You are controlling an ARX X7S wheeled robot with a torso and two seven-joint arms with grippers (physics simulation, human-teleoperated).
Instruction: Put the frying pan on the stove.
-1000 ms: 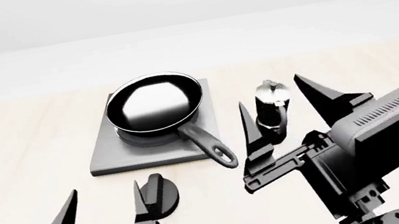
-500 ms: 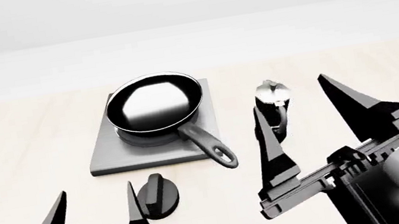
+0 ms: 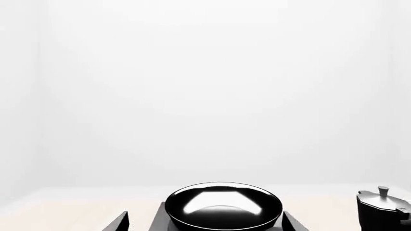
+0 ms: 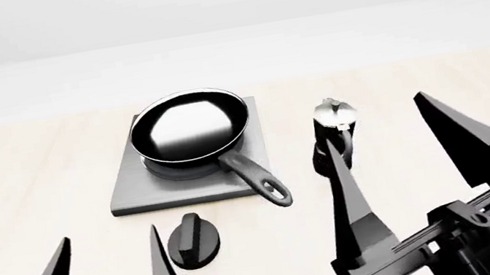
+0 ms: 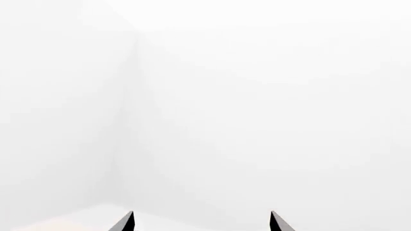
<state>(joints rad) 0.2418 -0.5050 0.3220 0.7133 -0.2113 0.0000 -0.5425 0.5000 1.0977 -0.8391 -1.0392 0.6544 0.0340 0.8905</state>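
Frying pan [image 4: 189, 128]: sits on the stove [image 4: 136, 193], bowl centred over the ring burner, well ahead of both sets of fingers. Nothing grips it.
Pan handle [image 4: 253, 174]: runs back off the slab's near edge twd the robot; loop end hangs past the edge, over the wooden table [image 4: 26, 187]. Prob. lies that way bc that's the side it'd be gripped from.
Left gripper [image 4: 106, 266]: fingers apart, empty, tips pointing fwd. Knob [image 4: 193, 240] just beside its inner finger; can't tell if touching.
Right gripper [image 4: 391, 158]: fingers wide apart, nothing btwn them, angled up. Moka pot [image 4: 333, 132] stands just past the inner fingertip, partly hidden by it.
Left wrist view: pan [image 3: 224, 206] dead ahead btwn the two tips, moka pot [image 3: 382, 211] off to one side. Cam aimed level.
Right wrist view: only the two tips and blank wall, so that arm points away from the tabletop.
My read: job looks done. Both grippers free, left one low nr the table's front edge, right one tilted up and still moving, both clear of the pan so nothing nudges the handle.
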